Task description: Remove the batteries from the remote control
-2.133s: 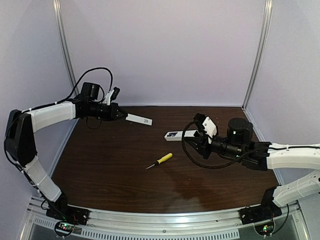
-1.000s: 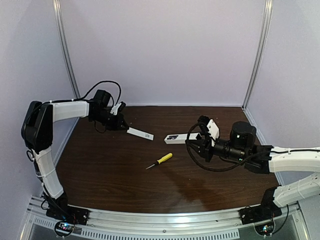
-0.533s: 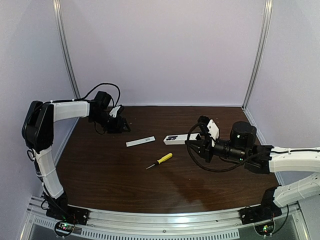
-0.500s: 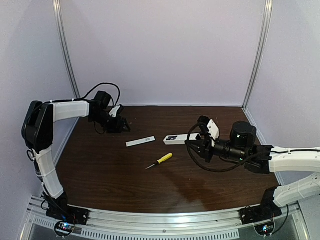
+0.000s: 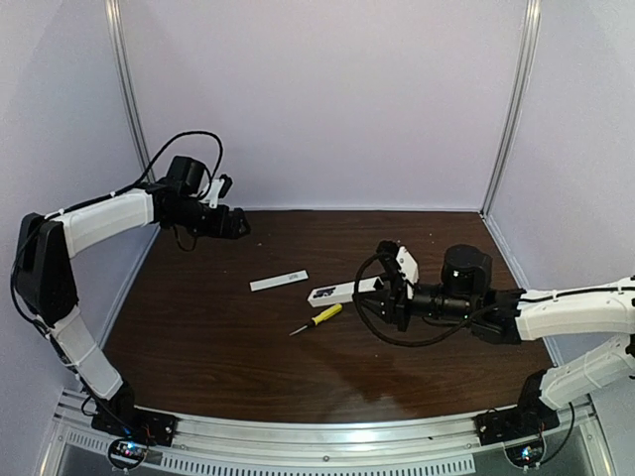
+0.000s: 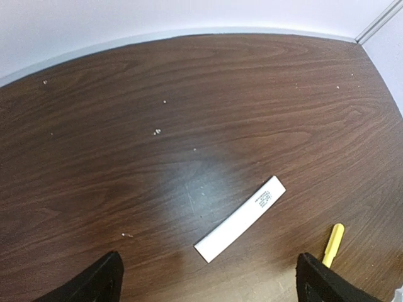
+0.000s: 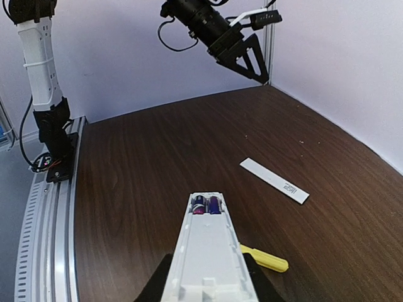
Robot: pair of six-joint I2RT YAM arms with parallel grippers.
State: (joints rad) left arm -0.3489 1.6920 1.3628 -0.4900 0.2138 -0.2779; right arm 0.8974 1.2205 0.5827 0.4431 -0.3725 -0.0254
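The white remote control [image 7: 211, 251] is held off the table with its back uncovered, and my right gripper [image 7: 208, 286] is shut on its near end. Two dark bluish-purple batteries [image 7: 206, 205] sit side by side in the compartment at its far end. From above, the remote control [image 5: 335, 293] points left from the right gripper [image 5: 382, 290]. My left gripper [image 5: 238, 224] hangs open and empty above the table's far left corner. Its black fingertips [image 6: 101, 283] stand wide apart in the left wrist view.
A flat white cover strip [image 5: 279, 282] lies on the dark wooden table [image 5: 218, 337] left of the remote; it also shows as the cover strip [image 6: 240, 218]. A yellow-handled screwdriver [image 5: 317, 318] lies just below the remote. Lilac walls enclose the table on three sides.
The left gripper opened and let go of the cover strip, which now lies flat on the table; that arm rose and drew back left. The right arm carried the remote leftward.
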